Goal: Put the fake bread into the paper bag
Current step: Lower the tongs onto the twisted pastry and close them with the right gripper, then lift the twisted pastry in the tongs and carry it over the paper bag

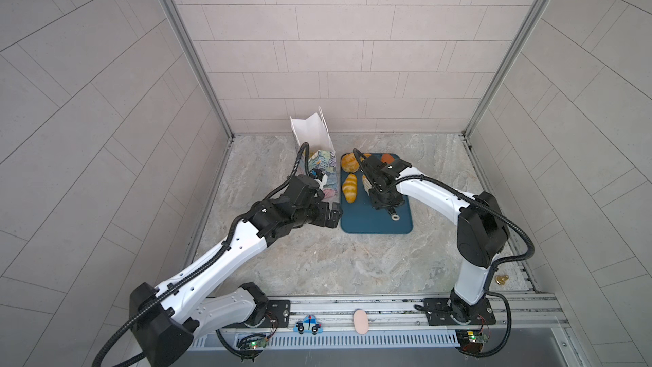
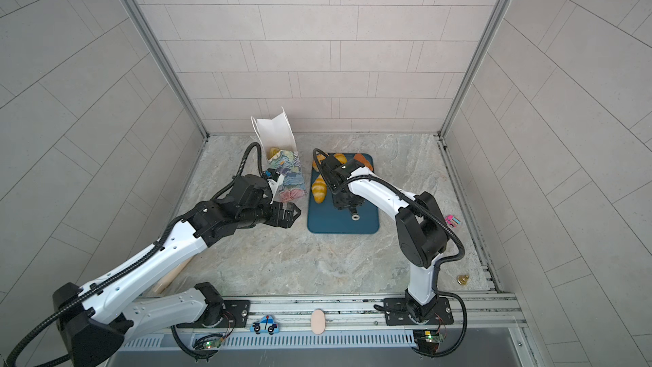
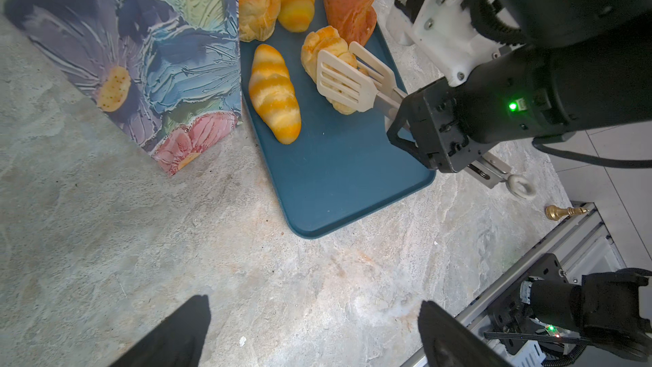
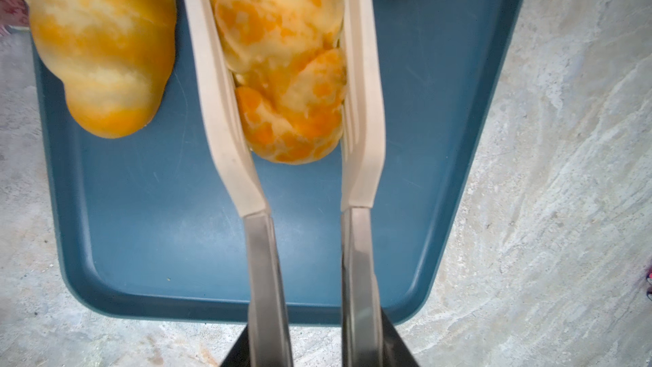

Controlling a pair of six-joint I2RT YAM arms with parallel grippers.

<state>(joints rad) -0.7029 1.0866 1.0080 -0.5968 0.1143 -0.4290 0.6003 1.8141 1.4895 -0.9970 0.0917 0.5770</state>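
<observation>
On the left the paper bag (image 1: pixel 310 132) stands on the bench (image 3: pixel 247 277), mouth up, with one yellow piece (image 2: pixel 273 152) showing inside. My left claw (image 3: pixel 314 333) hangs spread wide and empty near its foot. Just right of the bag sits the blue tray (image 3: pixel 335 188) with five pieces of fake bread (image 3: pixel 275 93), among them the braided piece (image 4: pixel 289 65). My right claw (image 3: pixel 400 125) is clamped on the tongs (image 3: pixel 344 82), whose blades pinch that braided piece on both flanks, so I judge the pick-up is in hand. Next I must lift, swing left over the bag's mouth and release. The piece lies lengthwise between the blades, roughly along the tray's long side, with its rounded end toward my claw.
</observation>
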